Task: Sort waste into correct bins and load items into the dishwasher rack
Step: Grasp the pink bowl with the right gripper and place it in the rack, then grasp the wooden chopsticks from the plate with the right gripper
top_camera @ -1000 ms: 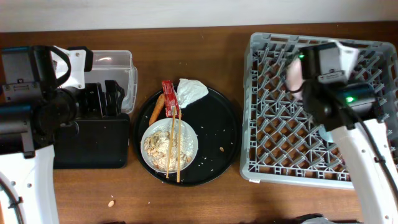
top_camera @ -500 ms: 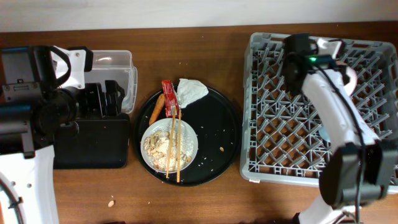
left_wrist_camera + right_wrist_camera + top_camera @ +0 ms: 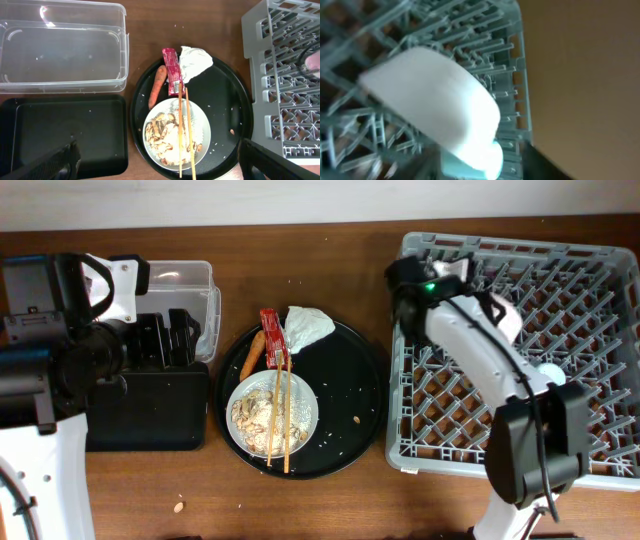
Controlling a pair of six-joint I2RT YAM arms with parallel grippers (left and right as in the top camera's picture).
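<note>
The white dish (image 3: 305, 395) (image 3: 202, 112) holds rice scraps (image 3: 258, 418) (image 3: 165, 135) with the chopsticks (image 3: 280, 415) (image 3: 182, 130) laid across it. Behind it lie the orange piece (image 3: 252, 352) (image 3: 156, 87), red wrapper (image 3: 271, 338) (image 3: 172, 70) and napkin (image 3: 308, 325) (image 3: 196, 60). My left gripper (image 3: 165, 340) (image 3: 162, 160) is open, above the black bin tray (image 3: 150, 415) (image 3: 65, 130) beside the clear tub (image 3: 190, 280) (image 3: 60, 50). My right gripper (image 3: 405, 280) (image 3: 487, 172) looks open over the rack's (image 3: 600, 280) (image 3: 515, 75) far side. The blurred right wrist view shows the white bowl (image 3: 430, 95) and blue cup (image 3: 470, 167) in the rack.
The dish and waste sit on a large round black tray (image 3: 350, 380) (image 3: 225, 100) between the bins and the rack. A food crumb (image 3: 179, 506) lies on the wooden table near the front. My right arm stretches across the rack.
My right gripper has swung left across the far side of the rack. The left arm and the things on the round tray have not moved.
</note>
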